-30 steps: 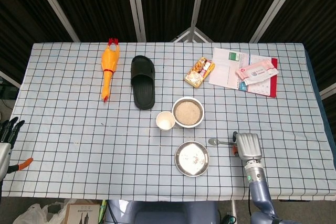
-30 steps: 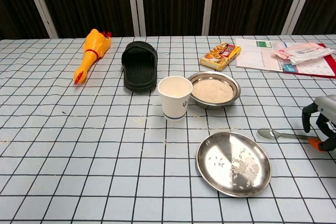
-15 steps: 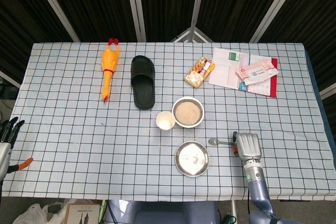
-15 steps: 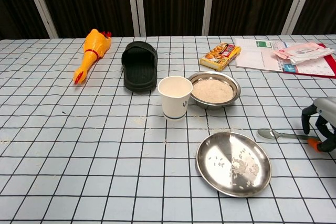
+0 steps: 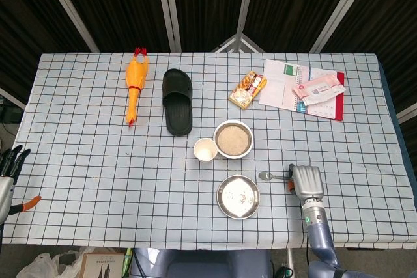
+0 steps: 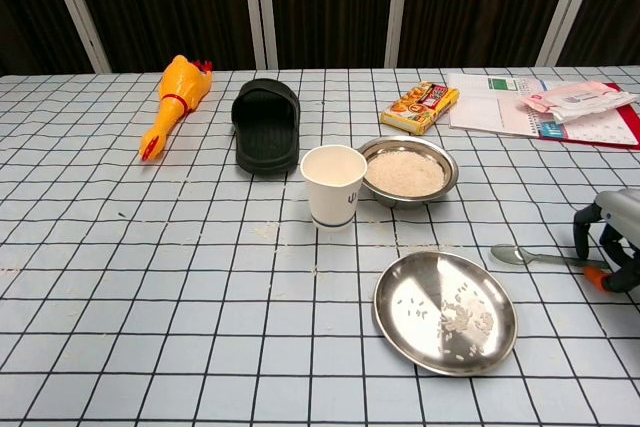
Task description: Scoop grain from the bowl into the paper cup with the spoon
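Note:
A steel bowl [image 5: 233, 139] [image 6: 405, 173] of pale grain stands mid-table, with the white paper cup [image 5: 205, 150] [image 6: 333, 185] upright just to its left. The spoon [image 5: 266, 176] [image 6: 510, 253] lies flat on the cloth to the right of a steel plate, its handle pointing right. My right hand [image 5: 307, 180] [image 6: 612, 242] hovers low over that handle end with its fingers arched to either side of it, and I see no grip on it. My left hand [image 5: 10, 163] hangs off the table's left edge, fingers straight and apart, holding nothing.
A steel plate [image 5: 238, 196] [image 6: 444, 312] with a few stray grains lies in front of the bowl. Behind are a black slipper [image 5: 177, 101], a rubber chicken [image 5: 134, 83], a snack pack [image 5: 247, 89] and a notebook with a wipes packet [image 5: 306, 89].
My right hand has sunk slightly. The spoon has stayed where it lay.

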You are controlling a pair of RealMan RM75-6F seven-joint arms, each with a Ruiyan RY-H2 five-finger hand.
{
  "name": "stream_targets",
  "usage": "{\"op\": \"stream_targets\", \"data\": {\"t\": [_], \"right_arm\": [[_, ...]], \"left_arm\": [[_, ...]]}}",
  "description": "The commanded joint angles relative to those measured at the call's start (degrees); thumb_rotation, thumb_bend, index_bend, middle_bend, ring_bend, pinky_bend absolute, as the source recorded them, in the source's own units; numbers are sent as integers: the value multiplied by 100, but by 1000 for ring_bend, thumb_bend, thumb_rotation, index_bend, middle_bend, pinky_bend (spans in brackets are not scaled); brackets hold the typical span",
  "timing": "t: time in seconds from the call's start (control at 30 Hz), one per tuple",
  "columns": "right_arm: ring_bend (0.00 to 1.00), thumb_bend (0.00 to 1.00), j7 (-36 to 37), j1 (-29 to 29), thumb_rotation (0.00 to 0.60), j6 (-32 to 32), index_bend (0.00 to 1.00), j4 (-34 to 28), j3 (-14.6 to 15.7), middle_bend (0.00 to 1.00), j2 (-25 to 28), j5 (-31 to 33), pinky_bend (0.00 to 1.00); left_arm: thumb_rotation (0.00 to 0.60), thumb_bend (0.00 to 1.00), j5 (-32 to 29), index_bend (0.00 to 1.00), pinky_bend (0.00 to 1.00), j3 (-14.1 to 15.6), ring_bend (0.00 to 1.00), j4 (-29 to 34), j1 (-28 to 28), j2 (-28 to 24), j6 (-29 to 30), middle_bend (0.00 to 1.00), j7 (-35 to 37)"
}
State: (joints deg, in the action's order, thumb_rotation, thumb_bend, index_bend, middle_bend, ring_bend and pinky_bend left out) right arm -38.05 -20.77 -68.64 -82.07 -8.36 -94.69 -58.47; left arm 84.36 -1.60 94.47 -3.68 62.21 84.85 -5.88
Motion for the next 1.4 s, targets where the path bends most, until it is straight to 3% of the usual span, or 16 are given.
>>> {"op": "stream_targets", "data": {"t": [0.03, 0.33, 0.73, 1.1, 1.4], "right_arm": [[987, 486, 9, 1, 600, -6, 582, 18, 7, 831, -6, 13, 1000], [987, 506, 97, 11, 600, -37, 613, 45, 48, 831, -2, -5, 1000], [987, 646, -73, -74, 600, -232, 630, -408, -86, 831, 364, -113, 1000], [987, 676, -1077, -603, 600, -348, 631, -1148, -624, 831, 829, 145, 1000], [987, 676, -2568, -1377, 600, -599, 633, -961, -887, 831, 369, 433, 1000]], "left_arm": [[600, 0, 0, 0, 0, 0, 0, 1, -1, -1, -2, 0, 2], [600, 0, -6, 0, 0, 3, 0, 11, -4, -10, -19, 0, 7], [600, 0, -22, 0, 0, 4, 0, 28, -1, -18, -30, 0, 13], [600, 0, -54, 0, 0, 4, 0, 61, -8, -59, -78, 0, 99], [600, 0, -146, 0, 0, 22, 0, 158, -47, -170, -252, 0, 181]]}}
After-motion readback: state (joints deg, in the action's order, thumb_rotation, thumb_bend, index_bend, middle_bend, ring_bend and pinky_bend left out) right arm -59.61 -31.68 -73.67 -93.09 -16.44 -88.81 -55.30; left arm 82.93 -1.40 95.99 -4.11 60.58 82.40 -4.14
